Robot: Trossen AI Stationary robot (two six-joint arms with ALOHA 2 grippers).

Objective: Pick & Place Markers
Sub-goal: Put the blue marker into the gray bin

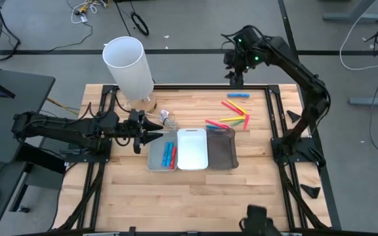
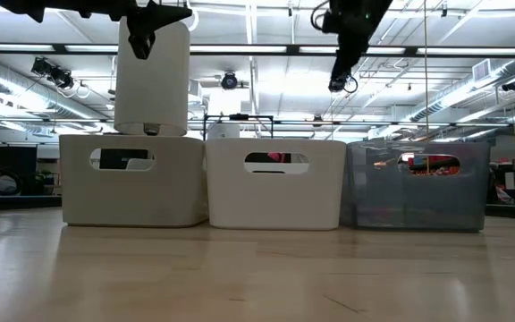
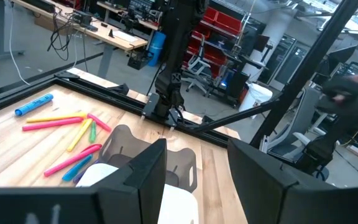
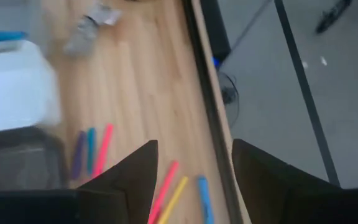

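Both pincers, left pincer and right pincer, gape empty; loose markers lie mostly crosswise, seemingly.

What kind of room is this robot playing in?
It looks like a robot lab or workshop. A wooden table in a black metal frame holds two dark robot arms. Behind it are desks with cables, office chairs and red storage bins, under long ceiling lights.

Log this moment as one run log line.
left gripper: open, beside light grey plastic tray | right gripper: open, raised | loose coloured plastic markers: on table
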